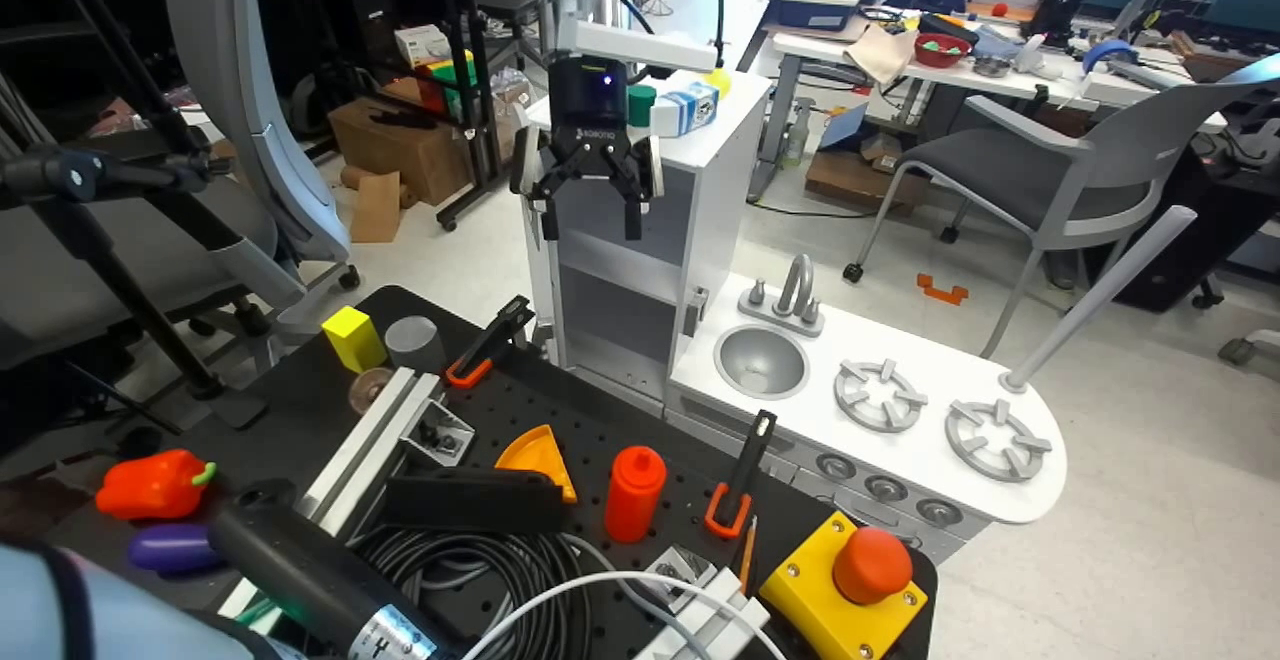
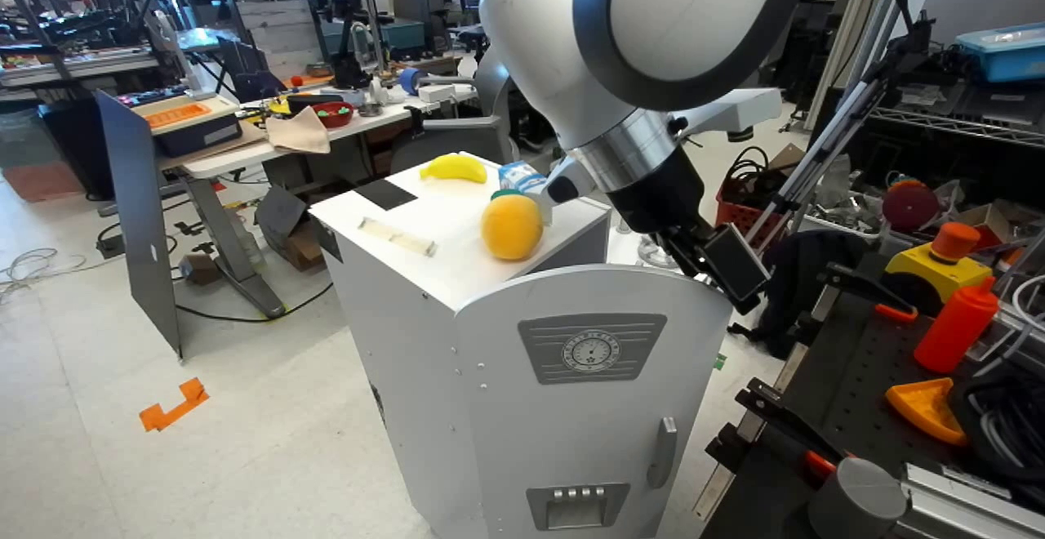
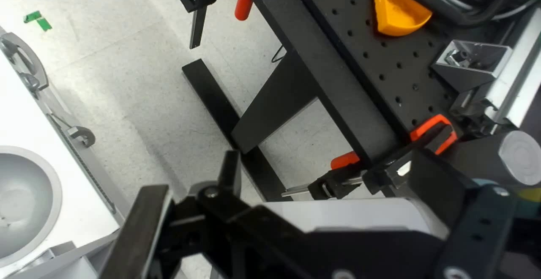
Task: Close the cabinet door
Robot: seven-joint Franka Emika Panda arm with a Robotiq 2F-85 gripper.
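Observation:
The cabinet door is a tall pale-grey panel with a dial and a handle. It stands open, swung out from the white cabinet (image 1: 718, 210). Its outer face fills the middle of an exterior view (image 2: 588, 433); an exterior view (image 1: 541, 280) shows it nearly edge-on, left of the bare shelves. My gripper (image 1: 592, 225) is open, fingers pointing down, at the door's upper edge. A dark finger (image 2: 739, 269) overlaps the door's top free corner. In the wrist view the pale panel (image 3: 338, 215) lies between the fingers (image 3: 328, 171); I cannot tell whether they touch it.
A low counter with sink (image 1: 762, 360), burners and a slanted pole joins the cabinet. A black pegboard table (image 1: 590, 440) with clamps (image 1: 490, 340), a red bottle (image 1: 635, 493) and a stop button stands close by. A banana (image 2: 455, 167), orange (image 2: 512, 227) and carton top the cabinet.

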